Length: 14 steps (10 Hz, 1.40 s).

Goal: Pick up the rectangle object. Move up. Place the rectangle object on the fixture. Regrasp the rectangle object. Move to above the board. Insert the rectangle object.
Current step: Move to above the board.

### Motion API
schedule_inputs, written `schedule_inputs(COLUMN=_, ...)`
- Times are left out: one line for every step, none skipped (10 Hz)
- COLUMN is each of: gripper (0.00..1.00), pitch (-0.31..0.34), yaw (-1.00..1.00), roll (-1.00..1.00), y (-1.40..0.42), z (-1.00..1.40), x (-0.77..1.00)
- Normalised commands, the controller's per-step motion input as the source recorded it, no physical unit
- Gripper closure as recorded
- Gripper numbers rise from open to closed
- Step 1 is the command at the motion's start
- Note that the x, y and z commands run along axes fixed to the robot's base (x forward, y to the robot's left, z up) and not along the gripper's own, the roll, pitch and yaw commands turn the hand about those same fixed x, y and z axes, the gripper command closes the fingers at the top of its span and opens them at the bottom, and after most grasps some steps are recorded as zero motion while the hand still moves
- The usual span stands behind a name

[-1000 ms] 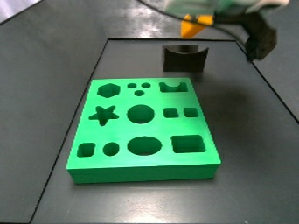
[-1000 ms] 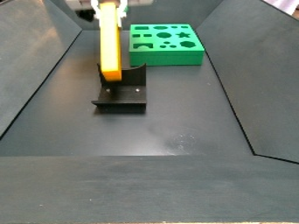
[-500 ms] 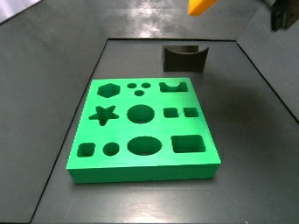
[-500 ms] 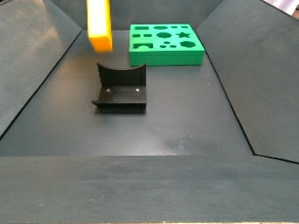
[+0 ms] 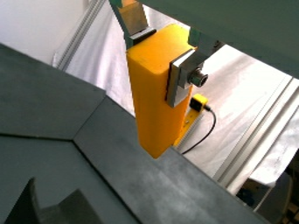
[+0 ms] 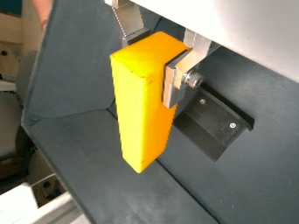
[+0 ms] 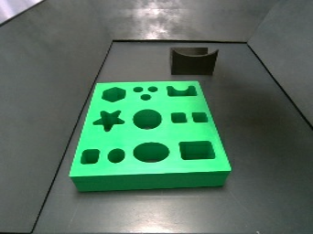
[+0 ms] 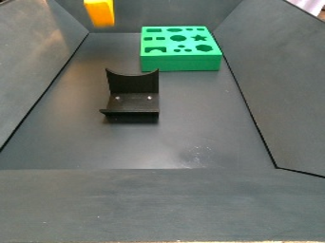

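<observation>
Gripped between the tool's (image 5: 160, 51) two silver fingers (image 5: 184, 75) in both wrist views is the rectangle object (image 5: 156, 96), an orange-yellow block hanging lengthwise below the pads, its upper end clamped and its lower end free. The tool (image 6: 156, 54) is raised well above the worktop; in that wrist view the block (image 6: 143, 109) hangs over the dark floor with the fixture's base plate (image 6: 212, 127) seen just beside it, lower down.

In a side view, going from left to right, only the bottom end of the rectangle object (image 8: 99, 12) shows, at the upper edge of the picture and high over the dark worktop (image 8: 191, 133); the tool itself is out of that view. Below and slightly right of it stands the fixture (image 8: 131, 94), a dark bracket with a curved notch on a flat base, nothing resting in it. Further right and farther back lies the board (image 8: 181, 47), bright green with its cut-out holes all unfilled.

In another side view the board (image 7: 152, 134) fills the middle of the worktop, and the fixture (image 7: 193, 60) stands behind it toward the right, apart from it. Neither the tool nor the block shows there.
</observation>
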Motion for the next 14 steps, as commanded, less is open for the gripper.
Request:
schedule_inputs(gripper=1.00, pitch=0.024, yaw=0.07, roll=-0.03, y=-0.02, z=0.42, x=0.03)
schedule_inputs(gripper=1.00, pitch=0.033, yaw=0.05, roll=-0.03, y=-0.01, z=0.21, x=0.02)
schedule_inputs(gripper=1.00, pitch=-0.055, yaw=-0.06, roll=-1.00, y=-0.96, z=0.21, x=-1.00)
schedule_inputs(gripper=1.00, pitch=-0.062, yaw=-0.06, roll=-1.00, y=-0.95, z=0.21, x=-1.00)
schedule_inputs(gripper=1.00, pitch=-0.094, yaw=-0.06, roll=-1.00, y=-0.88, z=0.21, x=-1.00)
schedule_inputs(gripper=1.00, pitch=-0.116, yaw=-0.06, roll=-1.00, y=-0.81, z=0.17, x=-1.00)
schedule_inputs(gripper=1.00, pitch=-0.130, yaw=-0.06, roll=-1.00, y=-0.80, z=0.19, x=-1.00)
schedule_inputs(gripper=1.00, pitch=-0.151, yaw=-0.06, roll=-1.00, y=-0.73, z=0.17, x=-1.00)
schedule_inputs(gripper=1.00, pitch=-0.157, yaw=-0.06, roll=-1.00, y=-0.69, z=0.16, x=-1.00)
schedule_inputs(gripper=1.00, pitch=-0.182, yaw=-0.07, roll=-1.00, y=-0.46, z=0.13, x=-0.82)
schedule_inputs(gripper=1.00, pitch=-0.197, yaw=-0.07, roll=-1.00, y=-0.24, z=0.08, x=-0.56)
schedule_inputs(gripper=1.00, pitch=-0.201, yaw=-0.08, roll=-1.00, y=-0.10, z=0.03, x=-0.37)
schedule_inputs(gripper=1.00, pitch=-0.207, yaw=-0.08, roll=-1.00, y=-0.03, z=0.02, x=-0.22)
schedule_inputs(gripper=1.00, pitch=-0.212, yaw=-0.09, roll=-1.00, y=0.00, z=0.01, x=-0.16)
